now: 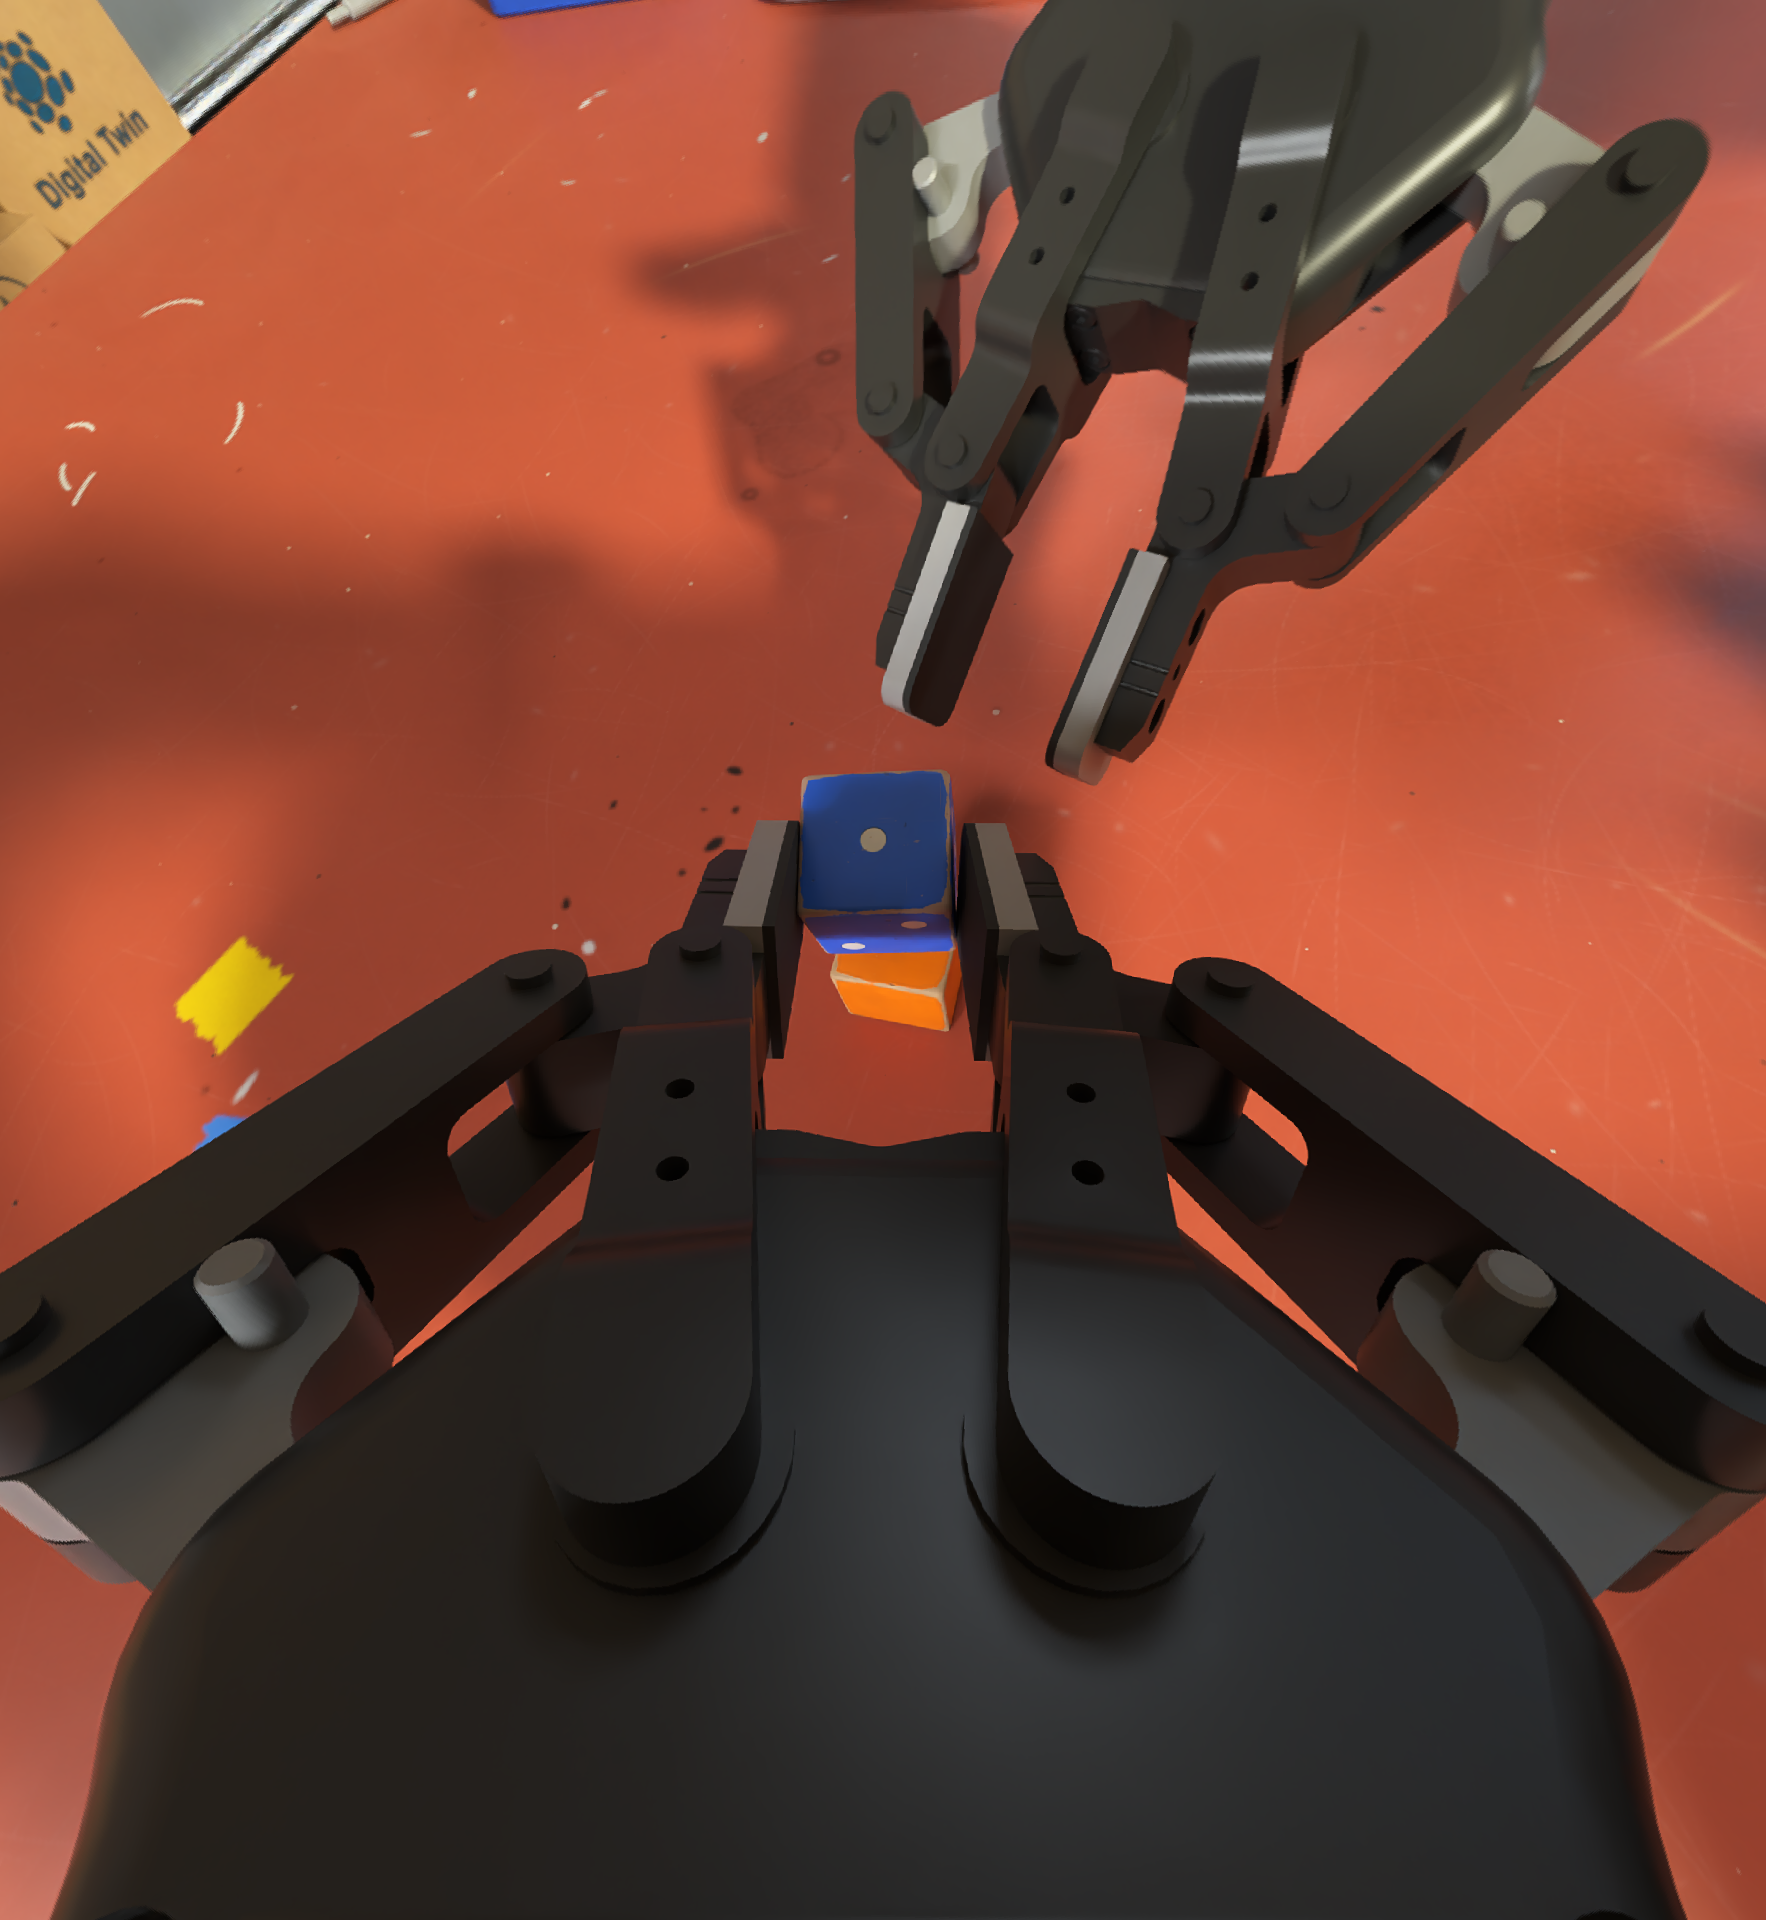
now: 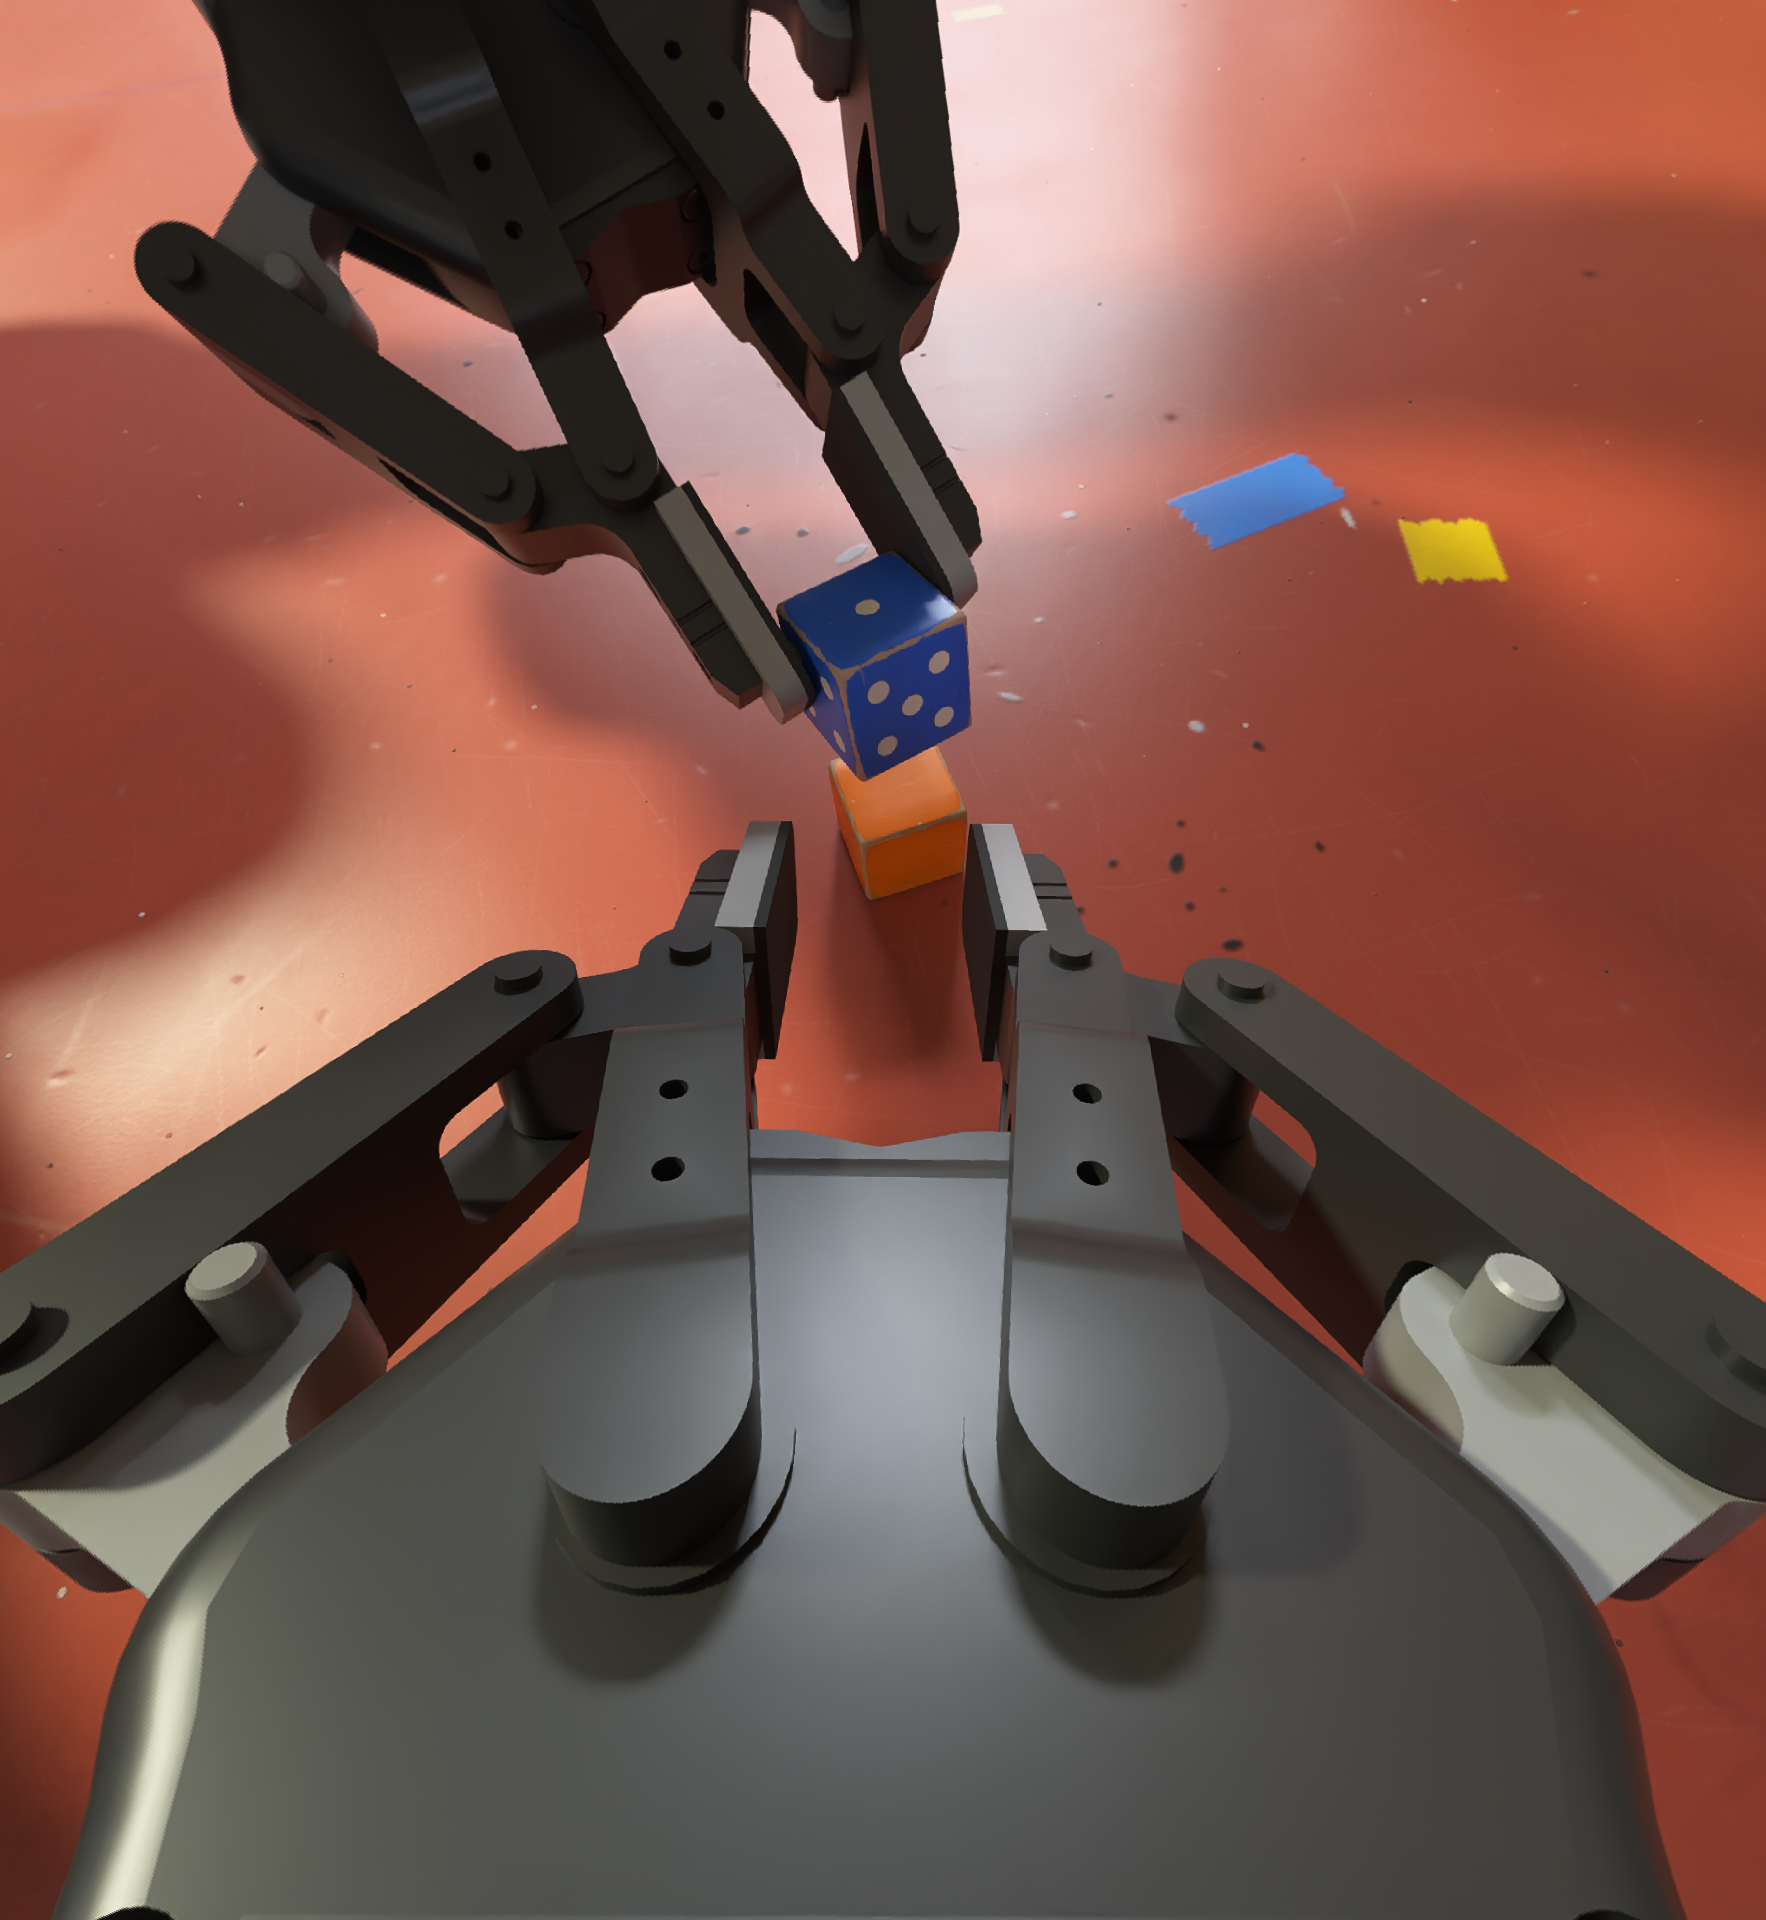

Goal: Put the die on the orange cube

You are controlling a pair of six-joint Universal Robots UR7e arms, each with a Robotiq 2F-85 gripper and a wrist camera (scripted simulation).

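Observation:
A blue die (image 1: 874,842) with white pips is held between the pads of my left gripper (image 1: 874,831). It sits directly above a small orange cube (image 1: 900,992), on it or just over it; I cannot tell if they touch. In the right wrist view the left gripper (image 2: 874,644) comes down from above, shut on the die (image 2: 884,665), with the orange cube (image 2: 905,831) under it on the table. My right gripper (image 2: 881,831) is open and empty, its fingers just short of the cube. It also shows in the left wrist view (image 1: 993,732), beyond the die.
The table is a scuffed red-orange surface (image 1: 443,623). A cardboard box (image 1: 27,156) stands at the far left corner. A yellow tape piece (image 1: 232,992) lies to the left. A blue tape piece (image 2: 1258,499) and a yellow one (image 2: 1450,549) lie in the right wrist view.

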